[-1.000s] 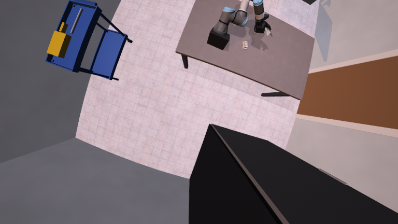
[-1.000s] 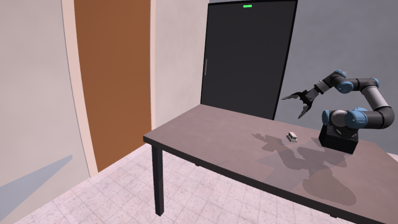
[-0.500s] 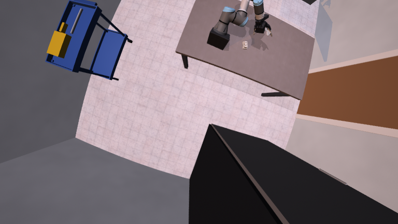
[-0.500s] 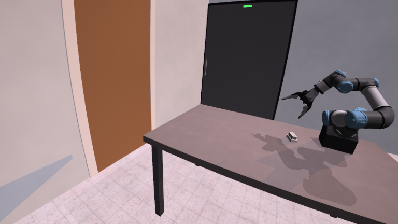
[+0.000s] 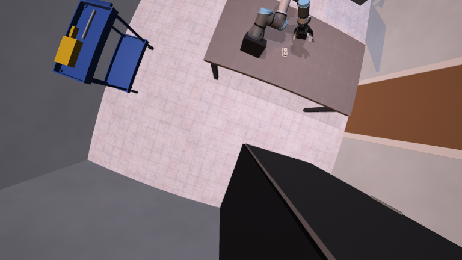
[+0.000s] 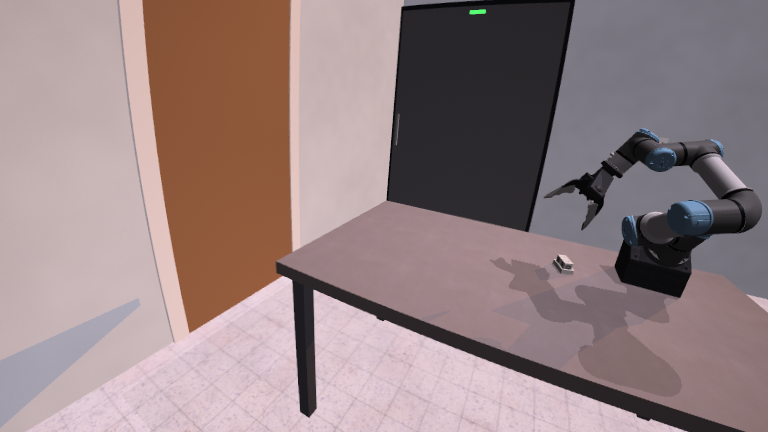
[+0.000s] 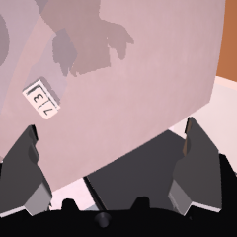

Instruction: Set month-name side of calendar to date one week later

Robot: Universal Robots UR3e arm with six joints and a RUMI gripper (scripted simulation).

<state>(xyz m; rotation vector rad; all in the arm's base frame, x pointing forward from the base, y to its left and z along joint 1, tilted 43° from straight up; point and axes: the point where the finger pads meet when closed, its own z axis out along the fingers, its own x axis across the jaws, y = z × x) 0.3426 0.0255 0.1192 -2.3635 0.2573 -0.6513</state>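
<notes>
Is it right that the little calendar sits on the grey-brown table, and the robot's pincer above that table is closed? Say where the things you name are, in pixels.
Not quite: the pincer [image 5: 303, 39] [image 6: 564, 213] [image 7: 110, 122] is open, its two jaws spread wide apart, as the wrist view shows. The rest is right: the little calendar [image 5: 284, 52] [image 6: 563, 264] [image 7: 41, 99] sits on the grey-brown table [image 5: 320, 73] [image 6: 396, 257] [image 7: 148, 74].

Tabletop [image 5: 320, 62] with the arm [image 5: 283, 5] mounted on a black base [image 5: 250, 49]. The open gripper [image 5: 303, 35] hangs near the small white calendar [image 5: 284, 52], apart from it. A blue cart [image 5: 89, 79], well apart from the table, carries a yellow box [image 5: 67, 51] and a gray rod [image 5: 89, 23].
</notes>
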